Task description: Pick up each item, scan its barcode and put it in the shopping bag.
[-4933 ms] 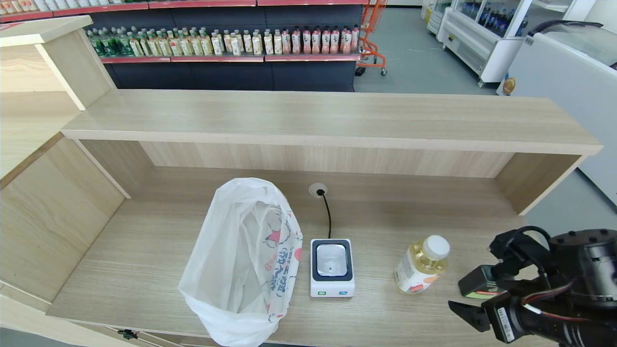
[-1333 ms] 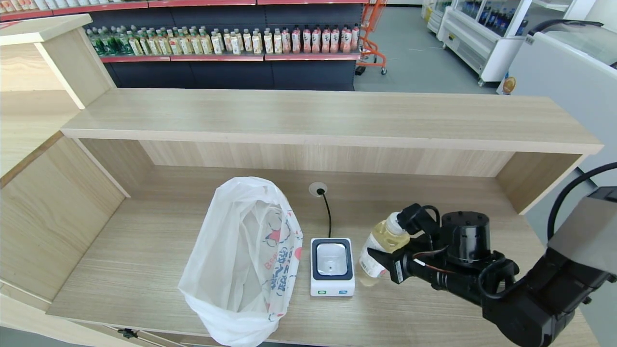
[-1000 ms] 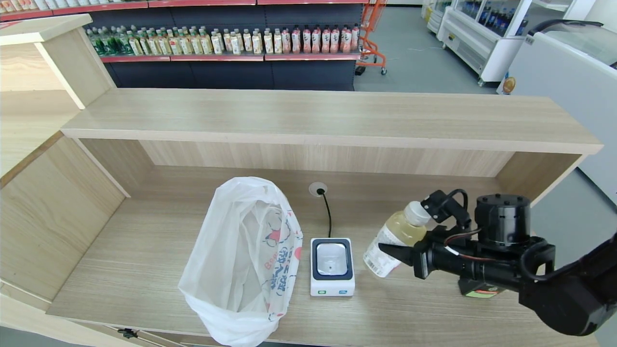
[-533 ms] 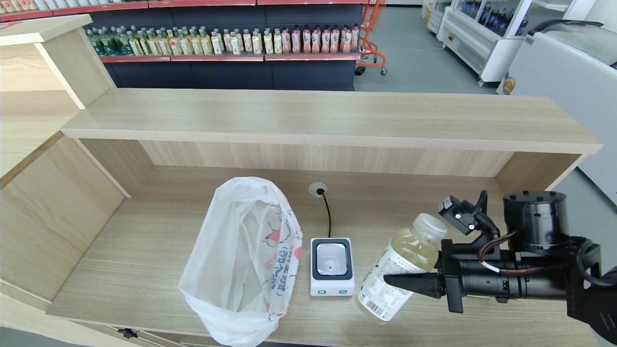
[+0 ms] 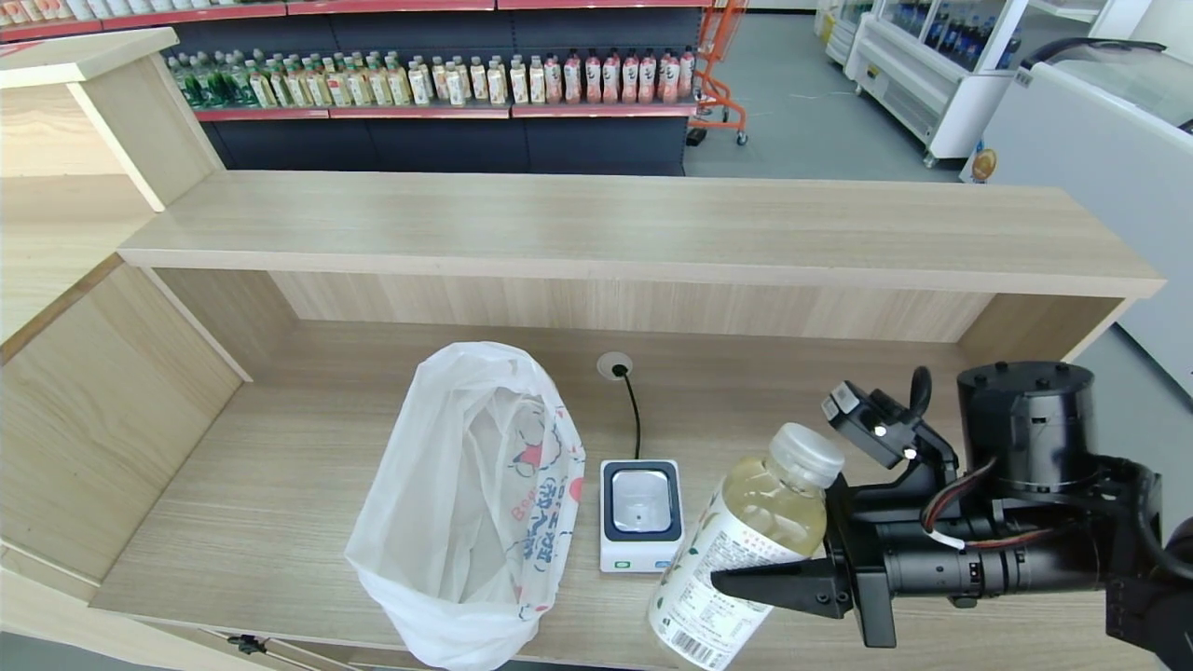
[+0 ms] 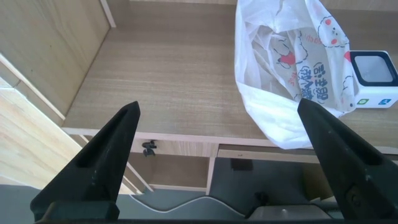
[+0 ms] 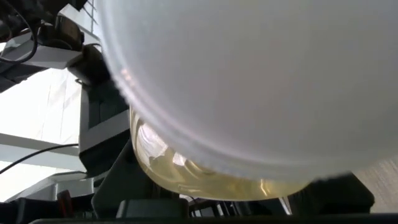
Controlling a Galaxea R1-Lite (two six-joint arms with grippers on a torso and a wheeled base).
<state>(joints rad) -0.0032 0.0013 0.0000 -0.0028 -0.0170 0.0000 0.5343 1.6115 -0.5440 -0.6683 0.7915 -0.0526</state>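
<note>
A clear bottle (image 5: 760, 522) of pale yellow drink with a white cap and a white printed label hangs tilted above the counter's front edge, just right of the scanner (image 5: 640, 514). Its cap points up and back, and a barcode shows near its base. My right gripper (image 5: 746, 559) is shut on the bottle's body. In the right wrist view the cap (image 7: 249, 74) sits very close, with the yellow liquid (image 7: 199, 171) behind it. The white shopping bag (image 5: 475, 503) stands open left of the scanner. My left gripper (image 6: 217, 162) hangs open off the counter's front, near the bag (image 6: 292, 68) and scanner (image 6: 373, 78).
A black cable (image 5: 635, 410) runs from the scanner back to a hole in the counter. A raised wooden ledge (image 5: 634, 228) spans the back, and a side wall (image 5: 102, 410) closes the left. Bare counter (image 5: 280, 485) lies left of the bag.
My right gripper took the bottle off the counter right of the scanner, lifted it and carried it toward the front edge, tilting it so the barcode end faces down and forward.
</note>
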